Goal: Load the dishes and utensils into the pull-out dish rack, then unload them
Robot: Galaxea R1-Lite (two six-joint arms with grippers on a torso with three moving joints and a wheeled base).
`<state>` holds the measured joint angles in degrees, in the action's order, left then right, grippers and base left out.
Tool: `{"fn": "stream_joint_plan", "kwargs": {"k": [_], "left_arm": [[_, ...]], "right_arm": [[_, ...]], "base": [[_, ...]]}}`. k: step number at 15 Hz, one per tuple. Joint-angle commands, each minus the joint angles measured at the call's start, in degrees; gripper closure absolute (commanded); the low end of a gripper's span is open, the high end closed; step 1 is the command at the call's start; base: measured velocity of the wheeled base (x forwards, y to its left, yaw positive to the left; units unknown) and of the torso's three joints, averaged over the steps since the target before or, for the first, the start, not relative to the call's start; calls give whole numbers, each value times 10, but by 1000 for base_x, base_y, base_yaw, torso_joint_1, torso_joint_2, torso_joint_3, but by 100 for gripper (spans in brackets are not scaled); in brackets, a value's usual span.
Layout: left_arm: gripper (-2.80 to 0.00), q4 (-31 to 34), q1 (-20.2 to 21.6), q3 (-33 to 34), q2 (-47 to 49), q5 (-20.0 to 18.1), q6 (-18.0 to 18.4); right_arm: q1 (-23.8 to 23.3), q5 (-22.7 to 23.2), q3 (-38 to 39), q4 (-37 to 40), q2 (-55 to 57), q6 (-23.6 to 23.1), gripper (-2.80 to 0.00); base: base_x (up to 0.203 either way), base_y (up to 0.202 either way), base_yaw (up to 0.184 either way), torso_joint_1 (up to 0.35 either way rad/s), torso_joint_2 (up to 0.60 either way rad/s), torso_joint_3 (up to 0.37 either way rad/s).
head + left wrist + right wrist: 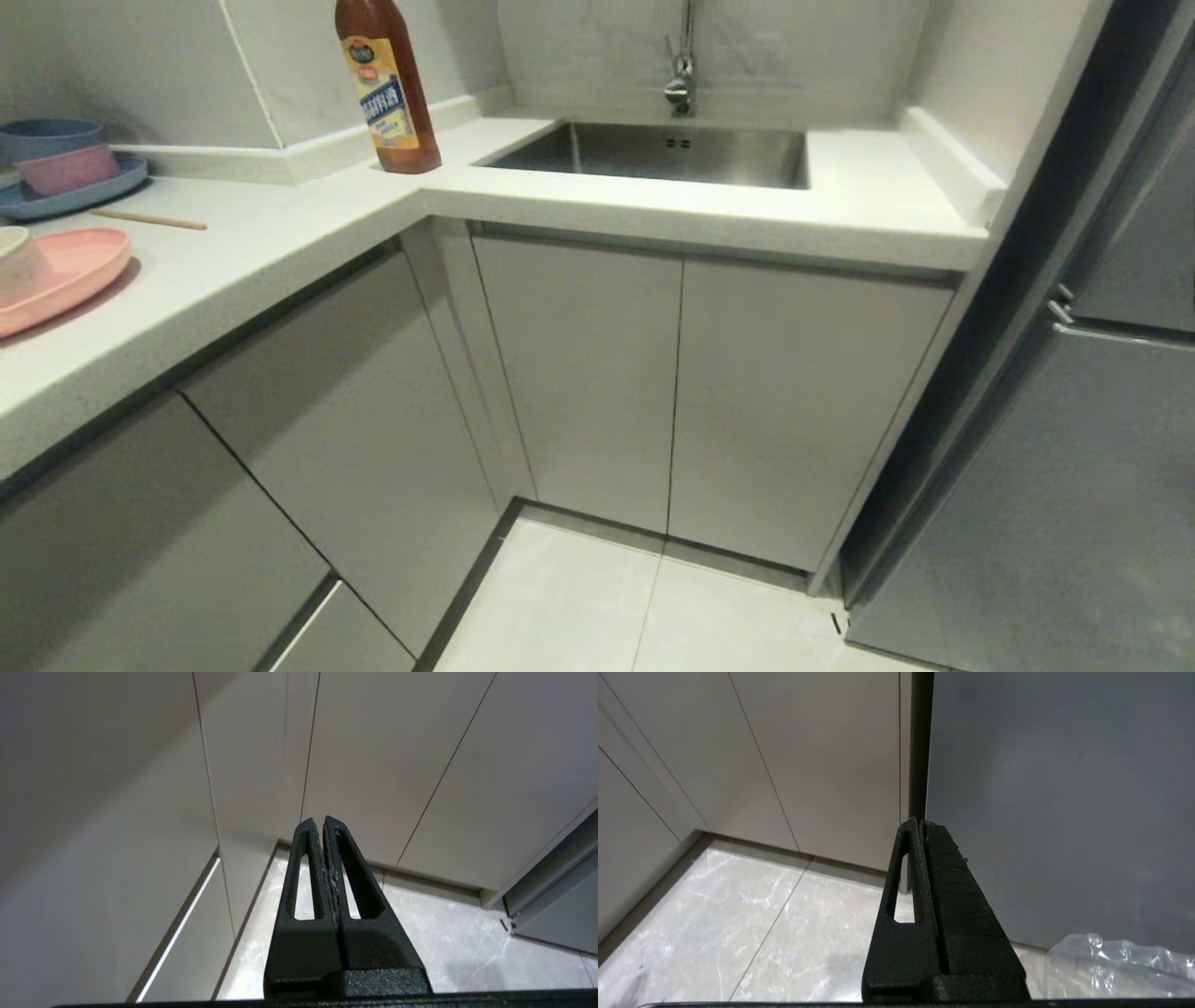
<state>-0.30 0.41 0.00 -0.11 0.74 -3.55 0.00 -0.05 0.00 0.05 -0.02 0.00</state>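
Plate (65,271): pink, far left edge of the head frame, on the countertop (280,233), with a pale bowl (14,261) resting on it.
Left gripper (322,822): my fingers pressed together, empty, low before the cabinet doors (373,765).
Right gripper (920,823): my fingers closed, empty, by the grey fridge panel (1064,788).
Chopstick (149,220): upper left, beyond the plate.
Sink (653,154): top centre.

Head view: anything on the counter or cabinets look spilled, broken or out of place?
Nothing spilled or broken. The pink plate lies flat on the counter near its front edge, a single chopstick lies loose behind it, and the sauce bottle stands upright. All cabinet fronts are shut.
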Motion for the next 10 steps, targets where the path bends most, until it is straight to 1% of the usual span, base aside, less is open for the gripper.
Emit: {"fn": "stream_joint_plan", "kwargs": {"k": [1,8,10], "left_arm": [[0,0,0,0,1,0,-1],[0,0,0,0,1,0,-1],[0,0,0,0,1,7,-10]], "right_arm": [[0,0,0,0,0,0,0],[0,0,0,0,0,0,0],[0,0,0,0,0,0,0]], "base": [[0,0,0,2,-5,200],[0,0,0,3,1,204],[0,0,0,2,2,210]]}}
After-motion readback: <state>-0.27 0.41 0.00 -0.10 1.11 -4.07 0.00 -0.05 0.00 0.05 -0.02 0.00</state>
